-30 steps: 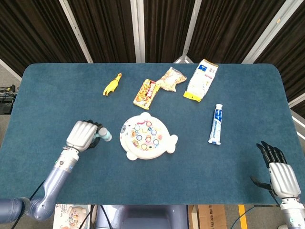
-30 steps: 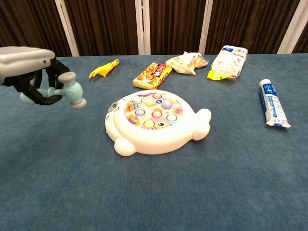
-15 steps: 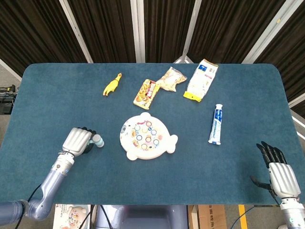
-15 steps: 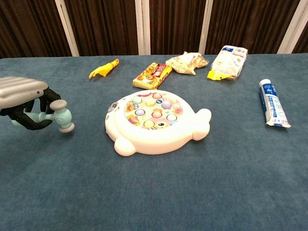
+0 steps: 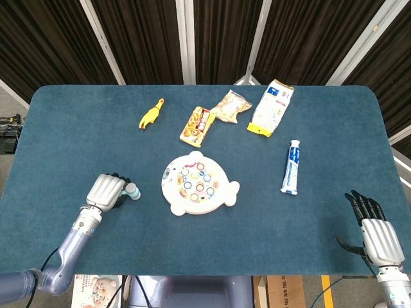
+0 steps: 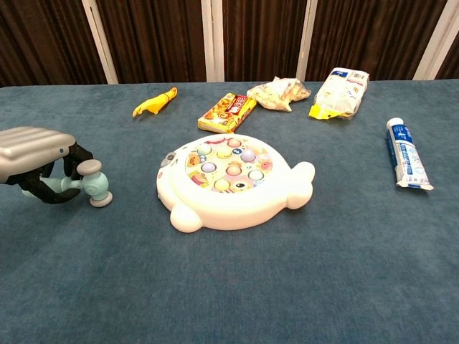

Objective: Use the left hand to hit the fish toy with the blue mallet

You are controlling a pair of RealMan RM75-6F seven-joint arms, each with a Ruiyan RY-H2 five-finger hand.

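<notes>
Mallet sits gripped in my left hand, fingers curled around its pale blue handle, the head poking out toward the fish toy and resting low, at or just above the worktop; I cannot tell if it touches. From the head view my left hand is near the worktop's left front, with the mallet head showing just past its fingers, and the fish toy lies to the right of it, near but apart, a gap of bare blue cloth between mallet head and the toy's white rim. The toy lies flat at the middle of the worktop, its ring of coloured buttons facing up. My right hand hovers over the front right corner, fingers apart and holding nothing. Further back lie a yellow chicken, snack packs and a toothpaste tube.
</notes>
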